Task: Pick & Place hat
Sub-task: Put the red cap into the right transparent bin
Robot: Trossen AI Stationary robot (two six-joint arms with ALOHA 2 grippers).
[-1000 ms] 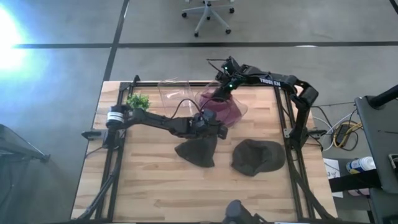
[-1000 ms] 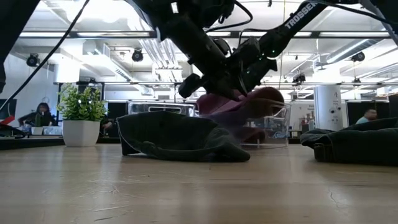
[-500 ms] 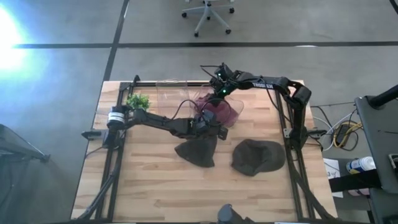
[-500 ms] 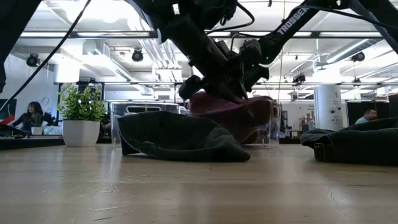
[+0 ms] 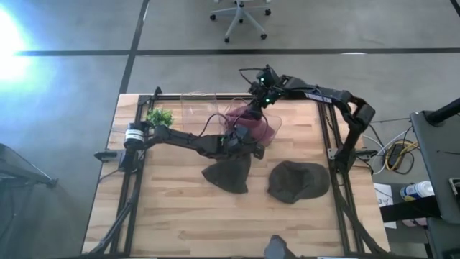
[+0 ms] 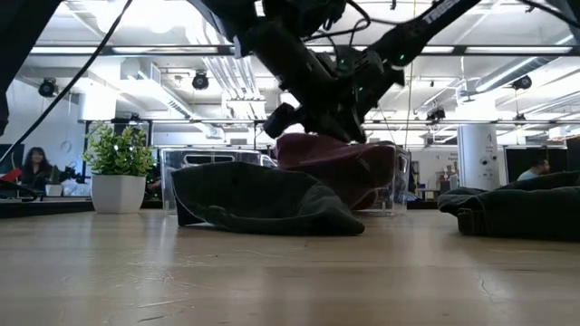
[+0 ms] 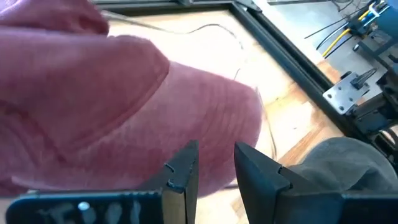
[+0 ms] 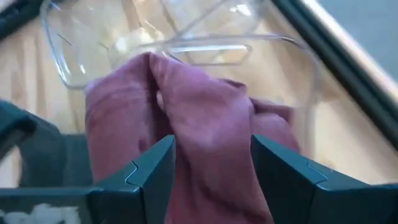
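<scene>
High view: a wooden table (image 5: pixel 180 216) with a black frame is standing on a grey floor, and a white office chair (image 5: pixel 241 16) is sitting beyond its far edge. A clear plastic bin (image 5: pixel 205 108) is serving as the landmark at the table's far side. A small potted plant (image 5: pixel 159 116) is standing just left of the bin. The maroon hat (image 5: pixel 255 124) is lying in the bin's right part. A dark grey hat (image 5: pixel 228 175) is lying on the table on the near side of the bin, and an olive hat (image 5: pixel 298 180) is lying near it, well to the bin's near right. The left arm is reaching from the table's left edge, with the left gripper (image 5: pixel 248 147) sitting at the bin's near edge. The right arm is reaching in from the far right, with the right gripper (image 5: pixel 253 109) over the bin above the maroon hat.

Low view: the room behind is showing ceiling lights and seated people far off. The maroon hat is resting inside the bin, behind the dark grey hat.

Left wrist view: the left gripper's fingers (image 7: pixel 186 171) are standing parted by a narrow gap, gripping nothing, close to the maroon hat.

Right wrist view: the right gripper's fingers (image 8: pixel 152 168) are partly open, with maroon fabric lying between them but not clamped.
</scene>
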